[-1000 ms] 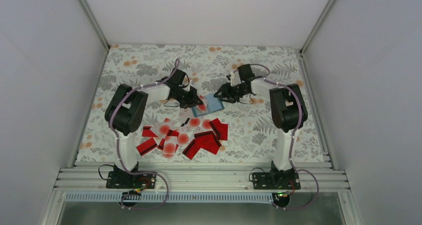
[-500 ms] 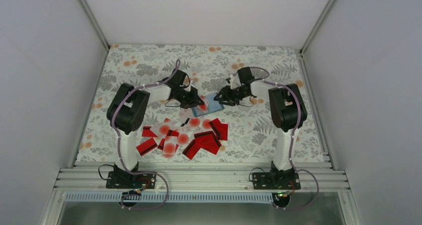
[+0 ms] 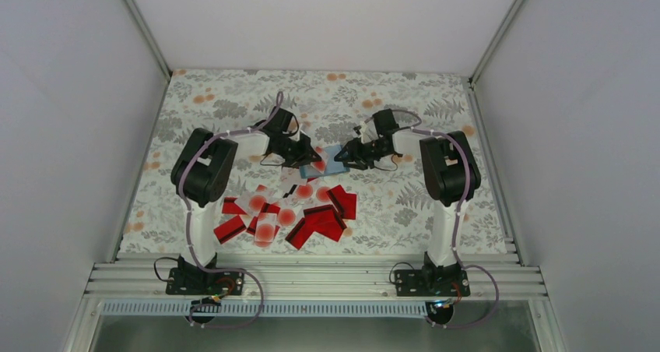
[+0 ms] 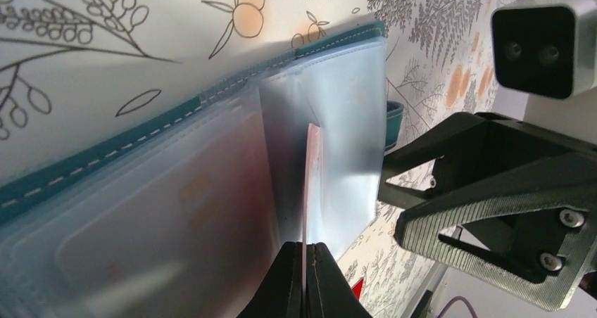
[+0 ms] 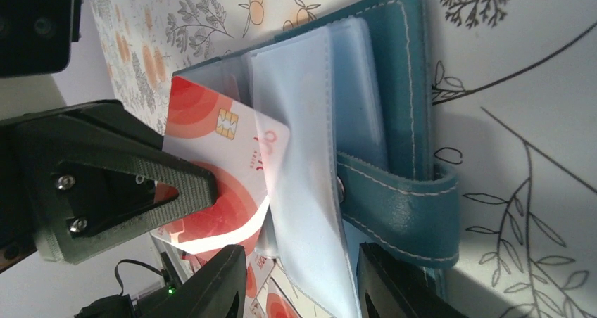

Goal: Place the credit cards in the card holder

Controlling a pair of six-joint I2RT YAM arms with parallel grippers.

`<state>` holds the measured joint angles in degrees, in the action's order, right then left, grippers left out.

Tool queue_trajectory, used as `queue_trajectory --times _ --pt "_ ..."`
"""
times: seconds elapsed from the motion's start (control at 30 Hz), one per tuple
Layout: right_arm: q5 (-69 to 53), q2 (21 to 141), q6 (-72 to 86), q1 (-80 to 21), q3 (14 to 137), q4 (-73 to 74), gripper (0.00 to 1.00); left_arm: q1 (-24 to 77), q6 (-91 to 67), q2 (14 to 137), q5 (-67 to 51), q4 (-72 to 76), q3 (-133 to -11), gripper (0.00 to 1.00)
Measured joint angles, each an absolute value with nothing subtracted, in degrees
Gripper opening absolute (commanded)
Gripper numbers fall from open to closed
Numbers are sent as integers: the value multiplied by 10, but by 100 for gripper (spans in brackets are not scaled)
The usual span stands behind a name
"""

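Left hand (image 4: 305,258) pinching card (image 5: 218,149), card partway inside holder (image 5: 405,86) sleeve (image 5: 299,121). Right hand (image 5: 303,279) spread, straddling sleeve. Holder on tabletop (image 5: 528,65).

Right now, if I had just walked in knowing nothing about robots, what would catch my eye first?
First, the bright scatter of credit cards at the front of the flowered table, just ahead of the two arms. Just beyond the pile, the left hand pinches a red-and-white card, its far end tucked under a clear sleeve of the open teal card holder. The right hand sits open at the holder's clasp side.
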<state>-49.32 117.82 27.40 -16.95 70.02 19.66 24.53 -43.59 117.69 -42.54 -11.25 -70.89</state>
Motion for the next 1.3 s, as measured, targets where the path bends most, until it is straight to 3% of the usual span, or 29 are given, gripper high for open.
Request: queue_trajectory --times 1.3 --pt "-541 1178 274 -176 662 159 37 246 -429 1196 -399 18 -684 2"
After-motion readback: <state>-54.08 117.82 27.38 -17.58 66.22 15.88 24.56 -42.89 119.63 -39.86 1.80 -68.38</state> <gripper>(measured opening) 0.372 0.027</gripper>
